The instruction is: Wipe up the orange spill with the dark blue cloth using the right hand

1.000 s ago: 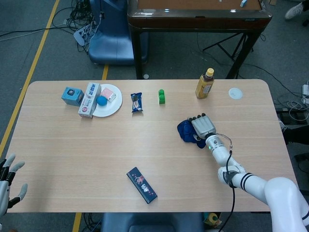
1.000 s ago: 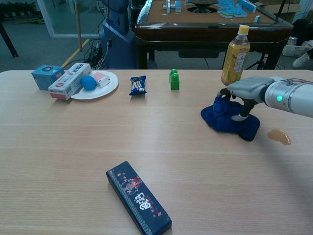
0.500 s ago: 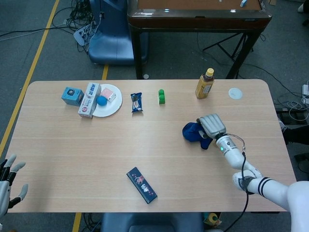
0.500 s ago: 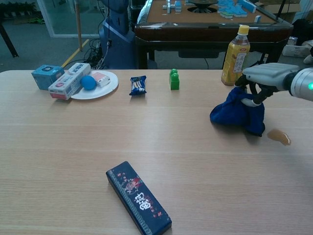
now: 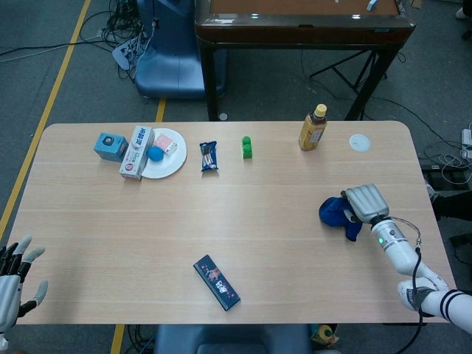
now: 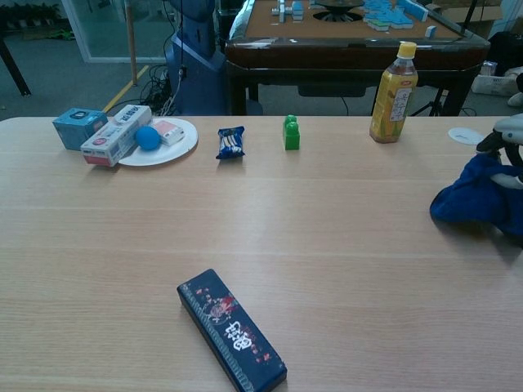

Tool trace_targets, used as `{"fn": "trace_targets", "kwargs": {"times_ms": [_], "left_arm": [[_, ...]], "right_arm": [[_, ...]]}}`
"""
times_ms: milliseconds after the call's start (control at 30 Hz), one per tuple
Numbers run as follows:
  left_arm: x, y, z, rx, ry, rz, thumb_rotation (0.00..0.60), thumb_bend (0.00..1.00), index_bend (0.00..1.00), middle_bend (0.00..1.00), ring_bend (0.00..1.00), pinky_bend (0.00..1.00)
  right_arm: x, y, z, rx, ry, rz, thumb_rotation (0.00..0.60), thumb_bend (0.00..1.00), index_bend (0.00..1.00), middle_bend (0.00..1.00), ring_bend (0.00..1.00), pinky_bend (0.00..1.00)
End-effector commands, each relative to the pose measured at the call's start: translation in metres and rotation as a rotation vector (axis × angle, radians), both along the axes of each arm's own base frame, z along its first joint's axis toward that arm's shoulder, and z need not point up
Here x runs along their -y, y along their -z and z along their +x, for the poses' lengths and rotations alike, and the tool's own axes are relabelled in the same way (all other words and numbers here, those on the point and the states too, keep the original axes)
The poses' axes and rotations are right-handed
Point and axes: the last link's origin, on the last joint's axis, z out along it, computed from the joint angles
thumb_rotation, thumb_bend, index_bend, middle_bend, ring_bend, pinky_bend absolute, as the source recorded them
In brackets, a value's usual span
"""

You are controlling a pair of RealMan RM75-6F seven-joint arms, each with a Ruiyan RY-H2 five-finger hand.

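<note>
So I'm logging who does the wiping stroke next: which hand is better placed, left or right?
Right. The right hand already holds the blue cloth at the table's right side, while the left hand sits open off the near left corner, far from the cloth.

The orange spill shows in neither view; the bunched dark blue cloth covers that part of the table. The chest view's right edge crops the cloth and the right hand. The head view's lower left corner crops the pale left hand. Print on the small boxes is unreadable.
</note>
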Motion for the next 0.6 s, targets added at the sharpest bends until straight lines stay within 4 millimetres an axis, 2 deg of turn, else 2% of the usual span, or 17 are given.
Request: {"fn": "trace_targets", "kwargs": {"times_ms": [33,167,300,467,600], "left_arm": [[0.000,0.000,0.000,-0.001,0.000,-0.001,0.600,0.33,0.21,0.00,0.04,0.00],[-0.001,0.001,0.000,-0.003,-0.002,0.000,0.600,0.34,0.21,0.00,0.04,0.00],[0.000,0.000,-0.001,-0.003,-0.008,0.003,0.600,0.33,0.21,0.00,0.04,0.00],[0.001,0.000,-0.002,-0.002,-0.013,0.002,0.600,0.33,0.21,0.00,0.04,0.00],[0.002,-0.001,-0.003,-0.002,-0.012,0.007,0.600,0.34,0.21,0.00,0.04,0.00]], "right_arm": [[-0.004,0.014,-0.012,-0.037,0.024,0.037,0.600,0.58,0.64,0.50,0.52,0.68],[-0.003,0.031,-0.015,-0.062,0.019,0.066,0.600,0.58,0.64,0.50,0.52,0.68],[-0.004,0.047,-0.006,-0.050,-0.006,0.103,0.600,0.58,0.64,0.50,0.52,0.68],[-0.011,0.065,0.011,-0.013,-0.047,0.149,0.600,0.57,0.64,0.50,0.52,0.68],[-0.023,0.083,0.038,0.044,-0.109,0.204,0.600,0.57,0.64,0.50,0.52,0.68]]}}
